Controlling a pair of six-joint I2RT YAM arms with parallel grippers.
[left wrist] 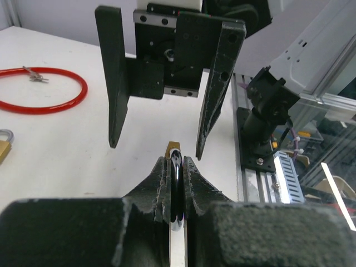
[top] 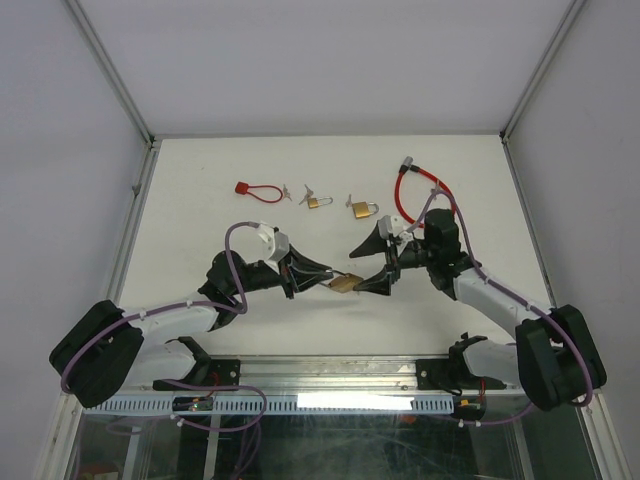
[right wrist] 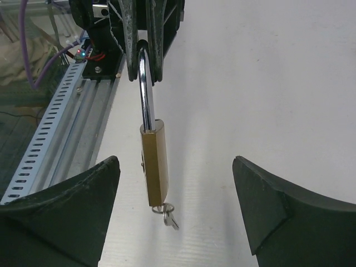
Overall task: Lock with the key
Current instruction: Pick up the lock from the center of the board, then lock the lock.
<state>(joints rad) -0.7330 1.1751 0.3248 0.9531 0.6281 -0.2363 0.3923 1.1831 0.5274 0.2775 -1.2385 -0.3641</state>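
padlock (right wrist: 154,167), brass, is held off the white desk (top: 200,170) near the middle of its near edge, between the two arms. the left gripper (left wrist: 176,164) is clenched on the steel shackle (right wrist: 146,89), pinching the loop from both sides, so the brass body points away toward the right arm. the right gripper (top: 372,263) is released, its fingers spread wide to either side of the padlock body and touching neither side. toward the far right corner of the desk lies a long red cable lock (top: 415,195). a shorter red cable loop (top: 258,190) lies left of the middle, toward the far edge. between them rest a bigger spare padlock (top: 363,209) and, to its left, a smaller spare padlock (top: 318,201). a small key (right wrist: 169,217) sticks out of the held padlock's bottom end. whether the shackle is latched cannot be told.
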